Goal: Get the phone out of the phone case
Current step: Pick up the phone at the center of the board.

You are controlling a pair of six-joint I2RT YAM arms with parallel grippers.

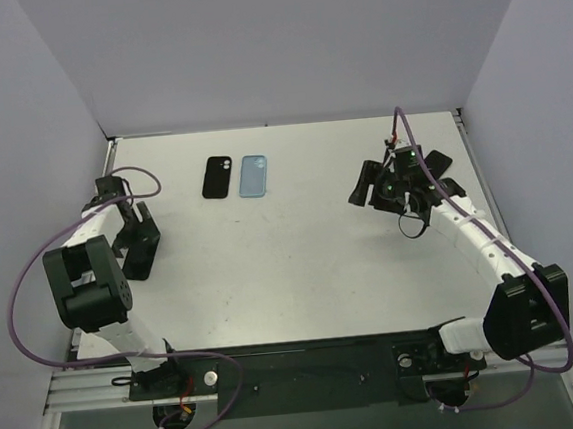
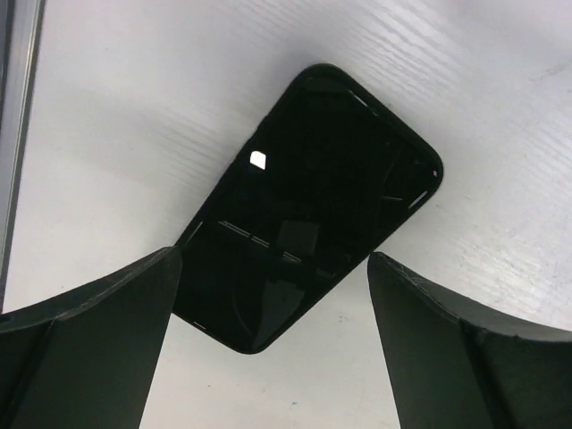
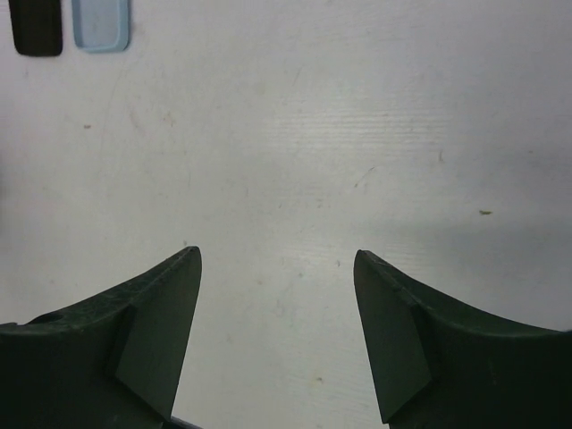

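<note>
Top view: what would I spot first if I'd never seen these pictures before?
Two small slabs lie side by side on the far part of the white table: a black slab and a pale blue slab. The two arms frame them, the left gripper open over a shiny black phone near the table's left edge, the right gripper open above the tabletop.

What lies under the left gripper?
A black phone lies flat on the white table, glossy face up, beneath the open left gripper. One finger covers part of its near edge; its underside cannot be seen.
</note>
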